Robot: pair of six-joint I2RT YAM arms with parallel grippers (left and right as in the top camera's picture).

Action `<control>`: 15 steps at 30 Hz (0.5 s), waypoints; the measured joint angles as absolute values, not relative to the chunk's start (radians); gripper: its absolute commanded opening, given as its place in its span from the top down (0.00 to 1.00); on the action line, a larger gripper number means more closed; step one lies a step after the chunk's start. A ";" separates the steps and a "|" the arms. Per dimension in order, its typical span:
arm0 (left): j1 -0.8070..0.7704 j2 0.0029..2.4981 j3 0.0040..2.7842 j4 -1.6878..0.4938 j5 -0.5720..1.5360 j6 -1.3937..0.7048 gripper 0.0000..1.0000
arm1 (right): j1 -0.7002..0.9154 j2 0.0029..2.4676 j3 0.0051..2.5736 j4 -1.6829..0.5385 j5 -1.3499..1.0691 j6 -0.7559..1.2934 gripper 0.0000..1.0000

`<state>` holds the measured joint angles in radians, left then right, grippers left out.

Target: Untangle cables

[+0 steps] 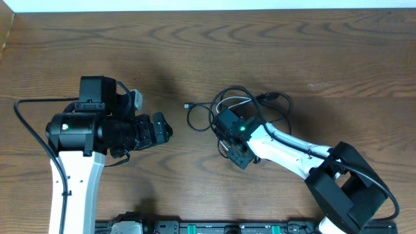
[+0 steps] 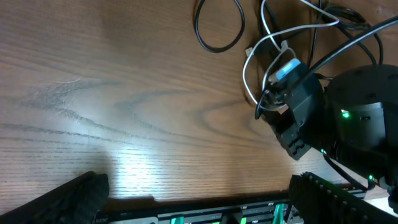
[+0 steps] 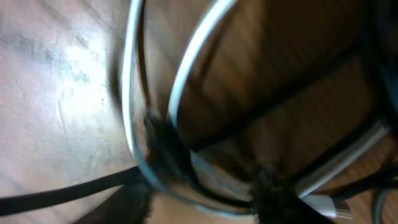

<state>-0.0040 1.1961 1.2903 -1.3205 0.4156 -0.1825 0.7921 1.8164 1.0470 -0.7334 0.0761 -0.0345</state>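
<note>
My left gripper hangs wide open and empty, just left of the tangled cables on the wooden table. My right gripper sits in that tangle, a white cable looped at its tips. The close view is blurred, so I cannot tell whether it grips.

The surface is showing brown, grained wood with a soft sheen; the cables are looking smooth, plastic-coated.

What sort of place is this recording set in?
Likely a robotics lab bench: brown wood-grain table, black-and-white left robot arm and matching right robot arm, plus a tangle of thin black and white cables.
</note>
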 measured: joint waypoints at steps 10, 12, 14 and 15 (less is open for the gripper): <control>-0.004 1.196 1.290 -1.321 0.416 -0.183 0.02 | 0.793 1.816 1.074 -0.785 0.093 -0.043 0.98; -0.004 1.196 1.290 -1.321 0.416 -0.183 0.02 | 0.793 1.815 1.124 -0.852 0.107 -0.039 0.99; -0.004 1.196 1.290 -1.321 0.416 -0.183 0.02 | 0.793 1.811 1.189 -0.916 0.119 -0.040 0.98; -0.004 1.196 1.290 -1.320 0.416 -0.183 0.02 | 0.793 1.806 1.217 -0.936 0.124 -0.040 0.98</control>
<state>-0.0040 1.1961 1.2903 -1.3205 0.4156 -0.1825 0.7929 1.8057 1.2171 -0.9356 0.1238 -0.0402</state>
